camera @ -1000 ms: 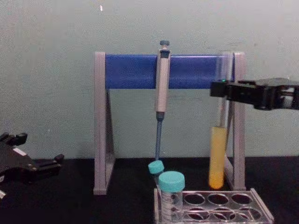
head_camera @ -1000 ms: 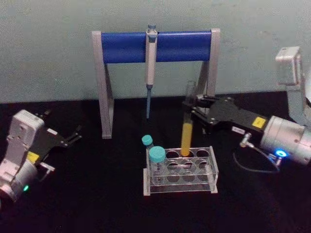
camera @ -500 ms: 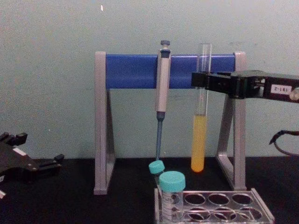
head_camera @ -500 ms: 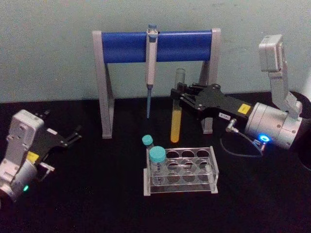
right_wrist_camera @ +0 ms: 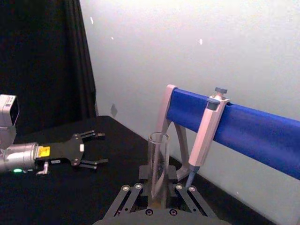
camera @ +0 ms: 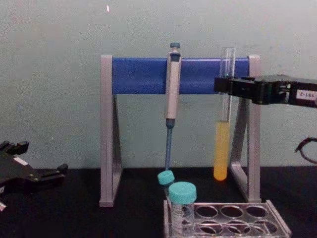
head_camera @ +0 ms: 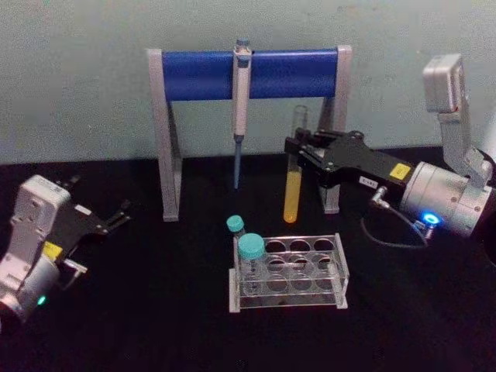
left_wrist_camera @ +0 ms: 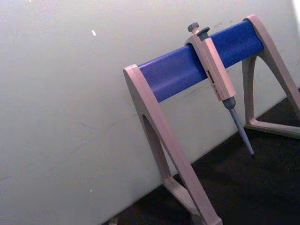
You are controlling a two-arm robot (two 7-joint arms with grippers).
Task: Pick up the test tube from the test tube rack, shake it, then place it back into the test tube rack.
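Firmly closed on the glass near its open top, the right gripper [head_camera: 297, 147] holds the test tube [head_camera: 291, 194] upright. The rounded bottom hangs free beneath the gripper, above and behind the back edge of the test tube rack [head_camera: 310, 267], with open air between. Close behind the gripper stands the right leg of the pipette stand [head_camera: 339, 85]. The pipette [head_camera: 240, 101] hangs well to its left. Far to its left, the left gripper [head_camera: 122, 215] sits low, fingers spread and empty.
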